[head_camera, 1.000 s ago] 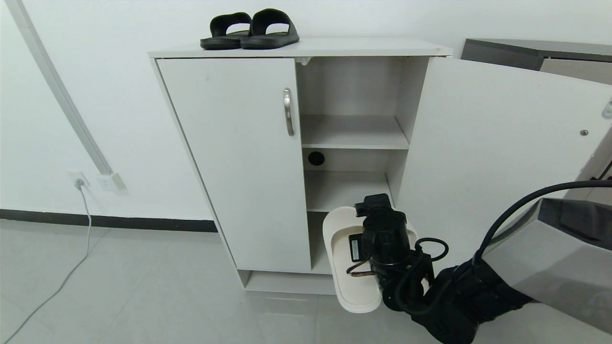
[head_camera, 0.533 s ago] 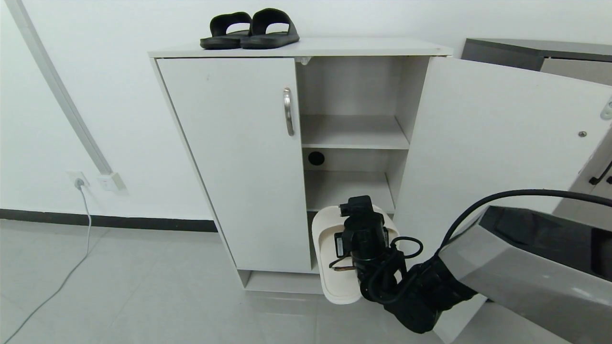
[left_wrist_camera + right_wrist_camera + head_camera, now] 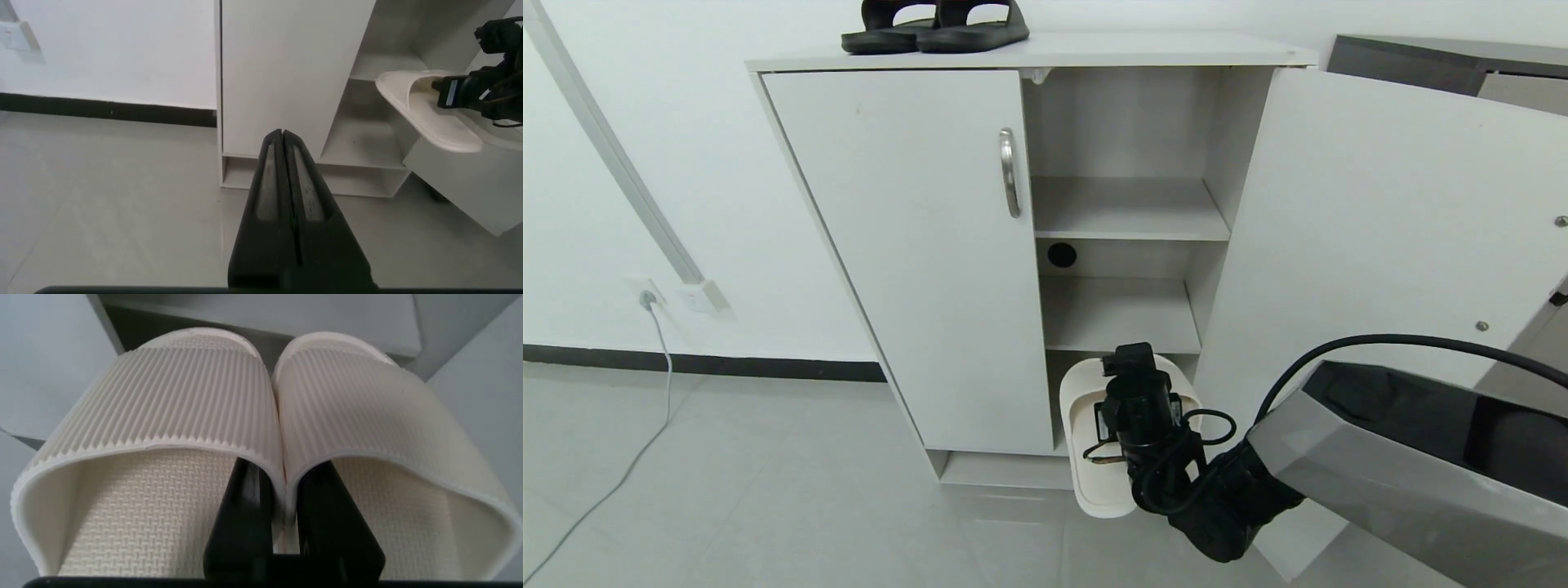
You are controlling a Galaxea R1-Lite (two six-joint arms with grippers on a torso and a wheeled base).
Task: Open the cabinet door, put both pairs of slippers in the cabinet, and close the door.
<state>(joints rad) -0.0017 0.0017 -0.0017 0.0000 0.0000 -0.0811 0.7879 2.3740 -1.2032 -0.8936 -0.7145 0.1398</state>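
Right gripper (image 3: pixel 284 508): one finger inside each of the pair of cream ribbed foam slippers (image 3: pixel 188 400), pinching the two adjoining inner strap edges together; the pair hangs side by side from this grip. Head view: the cream pair (image 3: pixel 1094 457) is held off the grey tiled floor (image 3: pixel 727 490) before the lowest compartment of the white two-door cabinet (image 3: pixel 1143 51), toes at the mouth of that compartment just under the middle shelf (image 3: pixel 1119 314), heels sticking out past the cabinet front. Cannot tell whether the toes are already inside. Right door (image 3: pixel 1364 229) swung wide open; left door (image 3: pixel 907 261) closed, with an upright metal bar handle (image 3: pixel 1009 173). Upper shelf (image 3: pixel 1127 208) bare; a round black hole (image 3: pixel 1062 255) in the back panel between the two shelves. Pair of black slide slippers (image 3: pixel 935 28) sits on the cabinet top, toward its left end. Left gripper (image 3: pixel 282 143): fingers pressed together with nothing between them, low over the floor, well apart from the cabinet and facing its closed door. White wall socket with a plugged grey cable (image 3: pixel 645 298) to the cabinet's left.
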